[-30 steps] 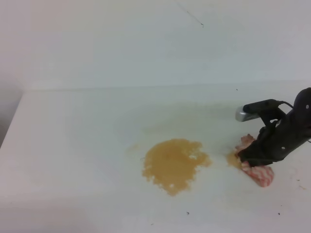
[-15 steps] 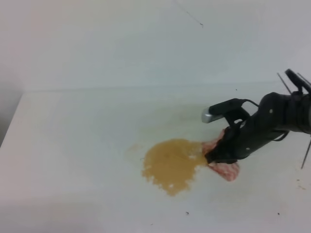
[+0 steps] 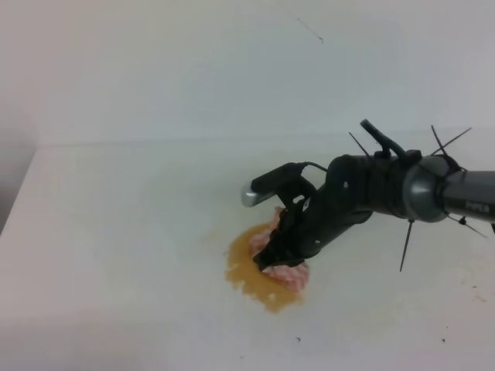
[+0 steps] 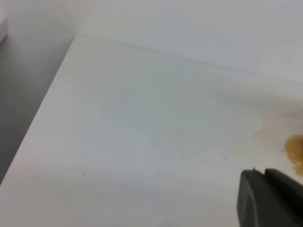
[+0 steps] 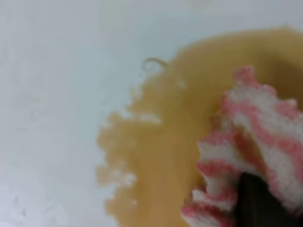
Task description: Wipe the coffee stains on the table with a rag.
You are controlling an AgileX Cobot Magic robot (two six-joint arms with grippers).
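The rag [image 3: 291, 273], pink-and-white striped and bunched, is pressed onto the right part of the big tan coffee stain [image 3: 246, 270] on the white table [image 3: 124, 232]. My right gripper [image 3: 273, 256] is shut on the rag, its arm reaching in from the right. In the right wrist view the rag [image 5: 258, 137] lies on the wet stain [image 5: 161, 146], and a dark fingertip [image 5: 258, 201] pinches its lower edge. The left wrist view shows bare table [image 4: 142, 142], a sliver of stain [image 4: 296, 151] at the right edge and a dark part of my left gripper [image 4: 270, 201]; its jaws are hidden.
The table's left edge [image 3: 22, 193] drops off beside a grey wall, and a pale wall rises behind the back edge [image 3: 232, 139]. Tiny dark specks [image 3: 298, 338] dot the front of the table. A faint tan smear [image 3: 213, 236] lies left of the stain.
My right gripper dragged the rag leftward from the table's right side onto the big stain. The small tan blot that was beside the rag no longer shows.
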